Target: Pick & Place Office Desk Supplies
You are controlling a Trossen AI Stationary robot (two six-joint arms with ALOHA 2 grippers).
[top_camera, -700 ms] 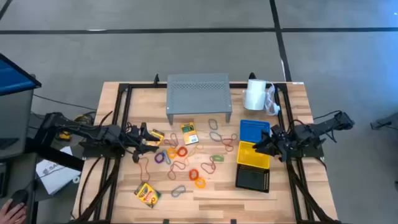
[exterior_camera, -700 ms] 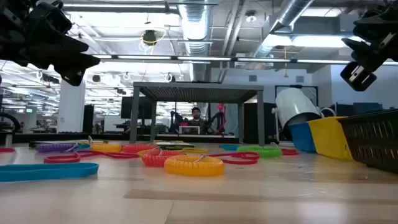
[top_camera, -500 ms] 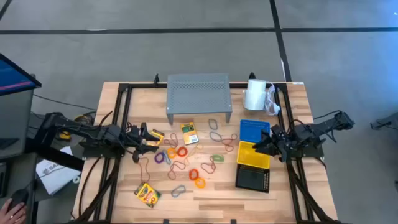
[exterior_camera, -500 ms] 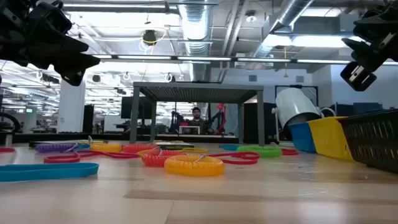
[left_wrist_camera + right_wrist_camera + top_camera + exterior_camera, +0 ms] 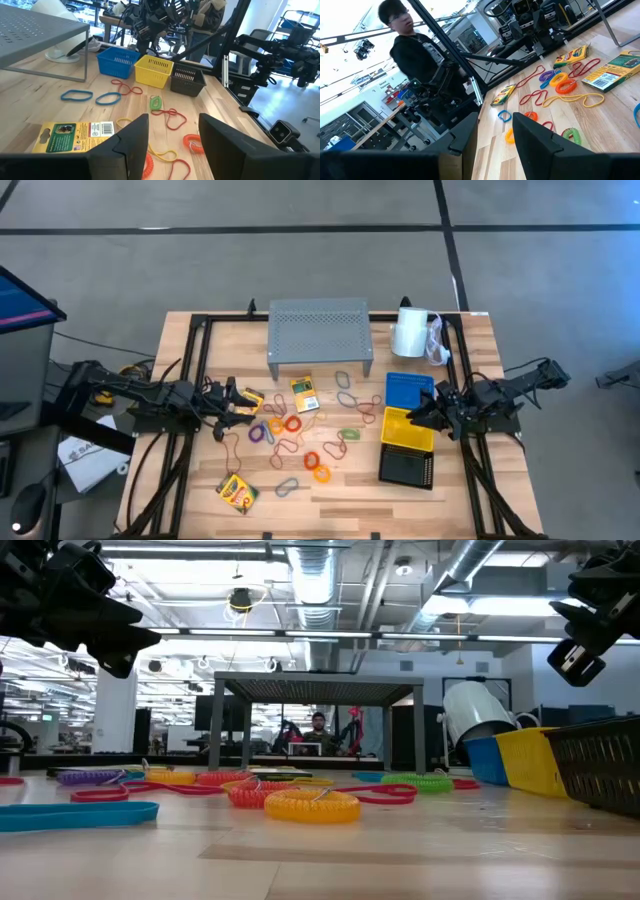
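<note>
Left gripper [image 5: 243, 402] hangs above the tabletop [image 5: 340, 485] on the left side, fingers [image 5: 131, 145] parted with a clear gap and nothing between them. A crayon box [image 5: 305, 394] lies flat just ahead of it, toward the middle, label up, and the wrist view shows that box [image 5: 75, 136] right beside the finger. A second crayon box [image 5: 237, 492] sits near the front edge, well apart from the claw. Between the two arms sprawls the scatter of thin loops [image 5: 300, 438] in red, orange, purple, green and grey, spread flat across the middle of the tabletop; a blue loop sits closest to the low camera.

Over on the right, the right gripper [image 5: 422, 414] hovers over the yellow basket [image 5: 406, 430], fingers [image 5: 468, 132] spread apart and empty. That basket stands in a row along the right side: blue basket [image 5: 408, 390] behind it, black basket [image 5: 406, 468] in front toward the front edge, each touching the next. The loops lie well apart from this claw, off toward the middle. At the back edge stands the grey shelf [image 5: 319, 332], the white lamp just beside it.
</note>
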